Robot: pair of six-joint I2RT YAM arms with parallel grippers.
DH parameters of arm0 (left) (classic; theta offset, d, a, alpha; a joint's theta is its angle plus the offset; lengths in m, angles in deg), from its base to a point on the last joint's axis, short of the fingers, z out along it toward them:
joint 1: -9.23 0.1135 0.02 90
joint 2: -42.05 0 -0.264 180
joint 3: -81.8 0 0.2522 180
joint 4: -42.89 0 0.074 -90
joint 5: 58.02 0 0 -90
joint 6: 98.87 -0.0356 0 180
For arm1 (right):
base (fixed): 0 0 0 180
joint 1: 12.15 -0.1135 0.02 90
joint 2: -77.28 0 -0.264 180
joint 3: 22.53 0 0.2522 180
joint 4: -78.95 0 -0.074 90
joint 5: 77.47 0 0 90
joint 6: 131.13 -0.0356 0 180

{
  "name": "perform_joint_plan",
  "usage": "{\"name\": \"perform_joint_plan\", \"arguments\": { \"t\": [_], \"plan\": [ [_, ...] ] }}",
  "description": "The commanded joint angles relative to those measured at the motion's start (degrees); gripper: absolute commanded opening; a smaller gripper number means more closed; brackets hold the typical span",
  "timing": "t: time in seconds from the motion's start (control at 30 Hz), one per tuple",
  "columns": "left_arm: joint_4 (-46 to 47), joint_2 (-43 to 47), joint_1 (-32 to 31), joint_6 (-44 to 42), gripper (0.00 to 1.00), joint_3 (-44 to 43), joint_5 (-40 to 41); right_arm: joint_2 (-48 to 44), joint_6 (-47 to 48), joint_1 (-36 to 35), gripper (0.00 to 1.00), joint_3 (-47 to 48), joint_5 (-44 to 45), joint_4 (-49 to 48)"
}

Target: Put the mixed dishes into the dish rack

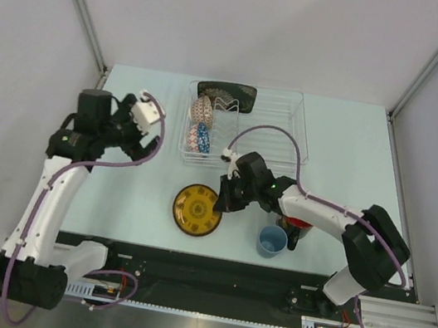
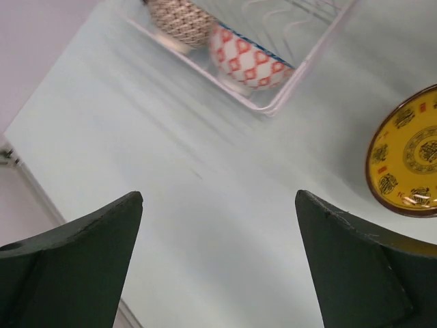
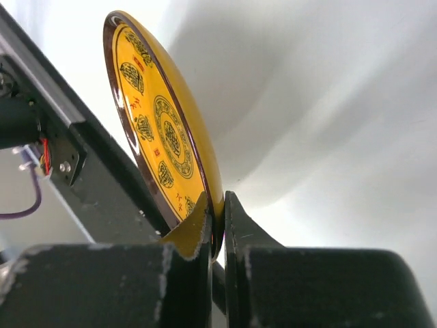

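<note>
My right gripper is shut on the rim of the yellow dark-rimmed saucer, which the right wrist view shows pinched edge-on between the fingers. The clear dish rack at the back holds the beige patterned bowl, the blue mosaic bowl and the black square floral plate. The light-blue cup stands near the front. The black mug with red inside is mostly hidden under the right arm. My left gripper is open and empty, left of the rack; both bowls show in its view.
The grey side walls close in the table on the left and right. The black front rail with the arm bases runs along the near edge. The rack's right half holds only wire dividers.
</note>
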Motion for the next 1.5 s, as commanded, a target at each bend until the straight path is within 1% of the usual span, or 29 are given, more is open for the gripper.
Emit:
{"name": "perform_joint_plan", "arguments": {
  "t": [0.0,0.03,0.07,0.1,0.13,0.2,0.23,0.27,0.3,0.33,0.37,0.43,0.47,0.53,0.57,0.7,0.77,0.87,1.3,1.47],
  "plan": [
    [-7.0,0.8,9.7,4.5,1.0,-3.6,-10.9,-8.9,12.6,0.2,0.0,9.7,11.7,8.5],
    [-7.4,0.2,13.4,4.9,1.0,-3.6,-12.4,-10.0,14.4,0.2,0.0,11.6,14.0,10.1],
    [-7.8,-0.4,15.3,5.4,1.0,-3.5,-13.9,-11.5,15.8,0.4,0.0,13.7,16.1,11.5],
    [-8.4,-1.0,18.3,6.4,1.0,-3.4,-15.7,-12.0,17.6,0.5,0.0,16.3,20.2,13.9],
    [-8.6,-2.5,19.5,7.1,1.0,-3.3,-18.2,-12.3,20.1,0.6,0.0,20.8,22.7,14.9],
    [-8.7,-4.1,21.5,9.7,1.0,-3.3,-19.9,-13.2,23.0,0.0,0.0,24.7,29.9,15.2],
    [-8.6,-5.5,21.7,10.6,1.0,-3.3,-20.9,-13.6,27.3,-0.5,0.0,26.9,33.4,14.1],
    [-8.0,-6.0,21.6,11.8,1.0,-3.3,-21.1,-14.1,30.6,-2.1,0.0,26.8,41.7,9.4],
    [-7.6,-6.3,21.6,13.5,1.0,-3.4,-21.6,-14.8,34.2,-2.6,0.0,26.3,45.1,5.7],
    [-6.9,-6.6,21.7,14.3,1.0,-3.1,-22.1,-14.9,43.7,-2.9,0.0,23.7,47.4,1.4],
    [-5.4,-6.6,21.7,15.2,1.0,-2.8,-22.3,-14.9,48.3,-2.7,0.0,22.5,48.2,-7.0],
    [-4.5,-6.6,21.7,16.5,1.0,-2.2,-22.7,-13.4,57.5,-2.2,0.0,20.6,47.0,-13.7],
    [-3.9,-6.6,21.6,16.7,1.0,-2.0,-22.9,-12.4,64.8,-1.8,0.0,19.9,46.0,-17.8],
    [-3.4,-6.4,21.6,17.2,1.0,-1.3,-22.7,-9.0,70.7,-0.8,0.0,19.8,45.4,-19.9],
    [-2.9,-6.2,21.6,17.2,1.0,-1.1,-22.6,-7.7,76.1,-0.6,0.0,19.8,44.9,-20.5],
    [-0.6,-5.5,21.7,18.2,1.0,0.9,-22.3,-2.0,86.5,-0.5,0.0,19.1,45.5,-21.7],
    [1.5,-5.5,21.7,19.4,1.0,1.9,-22.0,0.0,87.6,0.1,0.0,18.6,43.5,-22.2],
    [2.7,-6.6,21.8,20.3,1.0,2.0,-23.3,2.5,86.2,0.6,0.0,18.4,41.5,-20.9],
    [5.7,-6.8,21.7,20.7,1.0,3.8,-23.6,5.6,84.2,1.4,0.0,17.6,39.1,-19.1],
    [5.9,-6.9,21.7,20.8,1.0,3.7,-23.6,7.3,83.9,2.1,0.0,17.6,38.1,-20.3]
  ]
}}
